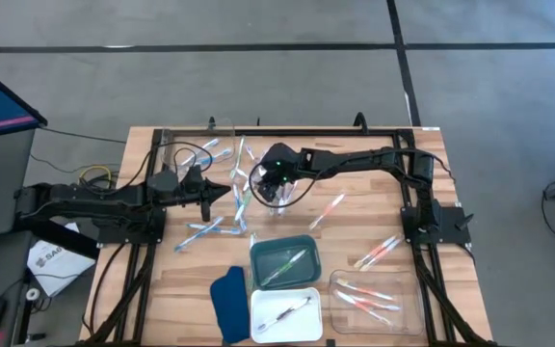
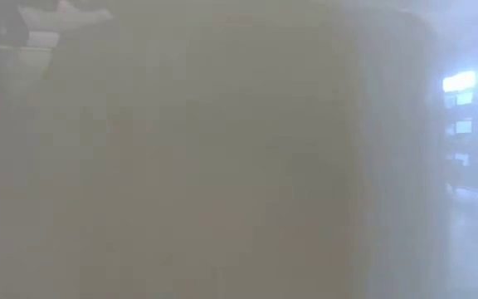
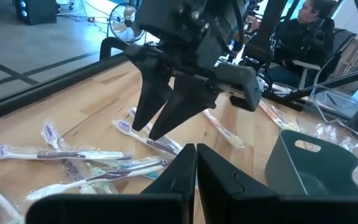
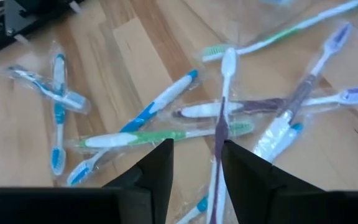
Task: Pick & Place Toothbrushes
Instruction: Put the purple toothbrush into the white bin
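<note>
Wrapped toothbrushes (image 1: 237,198) lie scattered on the wooden table, blue, green and purple-grey ones crossing in a pile (image 4: 166,135). My right gripper (image 1: 270,185) hangs over this pile, open and pointing down (image 4: 196,163). A purple-grey toothbrush (image 4: 221,127) runs into the gap between its fingers, close to one of them; I see no touch. My left gripper (image 3: 196,163) is shut and level just left of the pile (image 1: 224,193), facing the right gripper (image 3: 157,118). Pink-orange toothbrushes (image 1: 328,210) lie further right.
Near the front edge stand a green tray (image 1: 308,246) holding a green toothbrush, a white tray (image 1: 258,323) holding one toothbrush, and a clear tray (image 1: 408,289) with pink-orange ones. A dark blue cloth (image 1: 227,304) lies beside them. A pale blur fills the low view. A person (image 3: 312,28) sits beyond the table.
</note>
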Robot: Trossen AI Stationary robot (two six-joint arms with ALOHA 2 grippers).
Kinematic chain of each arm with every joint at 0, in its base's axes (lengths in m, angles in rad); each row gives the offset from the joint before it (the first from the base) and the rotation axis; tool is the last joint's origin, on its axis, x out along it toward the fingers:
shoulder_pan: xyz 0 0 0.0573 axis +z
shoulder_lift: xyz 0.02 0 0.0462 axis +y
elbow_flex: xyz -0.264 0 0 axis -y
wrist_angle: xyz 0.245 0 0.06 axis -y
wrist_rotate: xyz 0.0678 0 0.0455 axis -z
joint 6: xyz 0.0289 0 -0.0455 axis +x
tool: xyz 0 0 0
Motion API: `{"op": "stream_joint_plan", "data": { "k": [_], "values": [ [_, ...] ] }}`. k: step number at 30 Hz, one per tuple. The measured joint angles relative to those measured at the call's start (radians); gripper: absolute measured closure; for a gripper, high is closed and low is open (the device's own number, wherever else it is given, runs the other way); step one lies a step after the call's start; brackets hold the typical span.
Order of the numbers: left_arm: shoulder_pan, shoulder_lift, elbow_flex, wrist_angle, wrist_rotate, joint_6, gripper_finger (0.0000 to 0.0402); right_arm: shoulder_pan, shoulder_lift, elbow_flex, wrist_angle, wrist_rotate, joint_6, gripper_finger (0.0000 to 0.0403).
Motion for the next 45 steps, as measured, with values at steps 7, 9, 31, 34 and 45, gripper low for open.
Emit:
{"op": "stream_joint_plan", "data": {
  "k": [7,9,31,34,45],
  "values": [
    [0.000,0.000,0.000,0.003,0.000,0.000,0.0394,0.000,0.000,0.000,-0.018,0.000,-0.001,0.0274],
    [0.000,0.000,0.000,0.003,0.000,0.000,0.0394,0.002,0.015,0.001,-0.012,0.001,-0.006,0.0274],
    [-0.044,0.001,0.001,0.017,0.003,0.008,0.0394,0.015,0.229,0.215,-0.193,0.057,-0.054,0.0274],
    [-0.046,0.001,0.001,0.020,0.003,0.008,0.0394,0.013,0.229,0.215,-0.196,0.063,-0.061,0.0274],
    [-0.046,0.001,0.001,0.027,0.003,0.005,0.0394,0.012,0.229,0.215,-0.225,0.063,-0.060,0.0277]
  ]
}}
